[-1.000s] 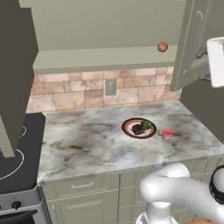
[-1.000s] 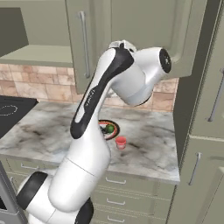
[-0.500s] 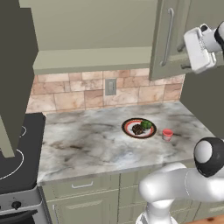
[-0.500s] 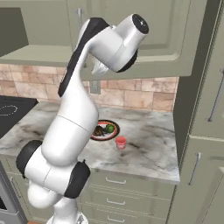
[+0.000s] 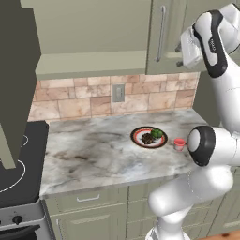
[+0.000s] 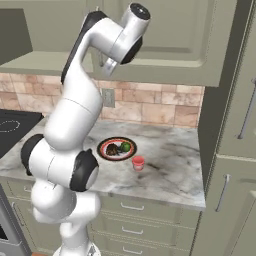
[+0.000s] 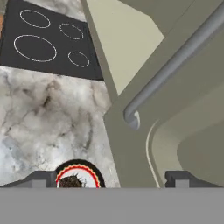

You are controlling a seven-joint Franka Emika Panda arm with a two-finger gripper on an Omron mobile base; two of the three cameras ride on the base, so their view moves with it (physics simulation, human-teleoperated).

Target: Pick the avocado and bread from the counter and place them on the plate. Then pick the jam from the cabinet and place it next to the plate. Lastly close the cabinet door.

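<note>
Item: my jaws (image 7: 111, 177). Raised high against the cabinet door (image 5: 164, 35), standing wide apart with nothing between them. In the hand view one tip sits over the edge of the plate and the other over the door's face; I cannot tell whether either touches the door.

Item: cabinet door. Beige-olive, recessed panel, long grey bar handle (image 7: 175, 63). In both base views it lies flush with the neighbouring cabinet fronts.

Item: plate (image 5: 149, 137). Red-orange and black rim, flat on the marbled surface (image 5: 93, 150), towards its right half as the left base view shows it.

Item: bread (image 5: 147, 138). Dark brown, lumpy, resting on the plate's left part.

Item: avocado (image 5: 157, 133). Glossy green, on the plate, touching or just beside the bread on its right.

Item: jam (image 5: 179, 143). Small red jar, upright on the surface just beside the plate's right edge, apart from the rim.

Item: stovetop (image 7: 48, 39). Black, with white ring marks, adjoining the surface's left end.

Item: wall outlet (image 5: 118, 93). Set in the stone-tile backsplash behind the plate.
</note>
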